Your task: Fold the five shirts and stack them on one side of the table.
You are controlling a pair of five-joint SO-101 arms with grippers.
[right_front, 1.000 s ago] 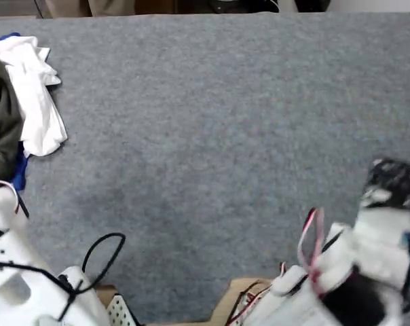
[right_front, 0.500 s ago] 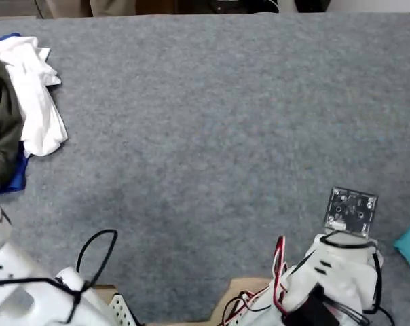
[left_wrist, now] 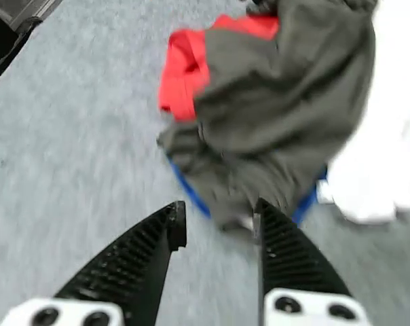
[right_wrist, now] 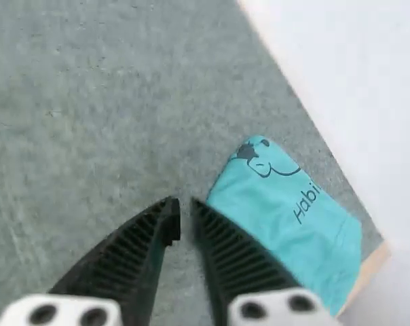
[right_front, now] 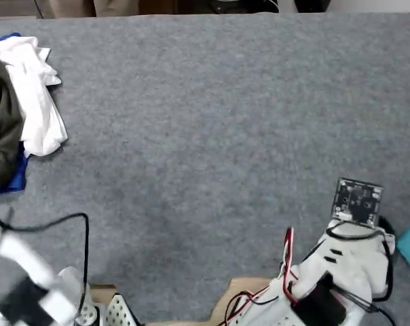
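Pile of unfolded shirts sits just beyond my left fingers, spread and swinging in for the next; far right of it, my right fingers (nearly pressed together, empty) have left the folded teal shirt.

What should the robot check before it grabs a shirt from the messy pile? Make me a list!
1. Is the left pincer ready? Ok: open, holding nothing.
2. Is it aimed at the pile? Ok: the dark grey shirt lies just ahead of its tips.
3. Is one shirt free to lift alone? Not ok: the dark grey shirt lies over the red shirt and the blue shirt, with the white shirt against it.
4. Is there room to fold? Ok: a wide stretch of grey table lies beside the pile.
5. Is the right pincer out of the way? Ok: shut, beside the folded teal shirt at the table's corner.
6. Are the tips touching cloth? Not yet: they are still short of the pile.
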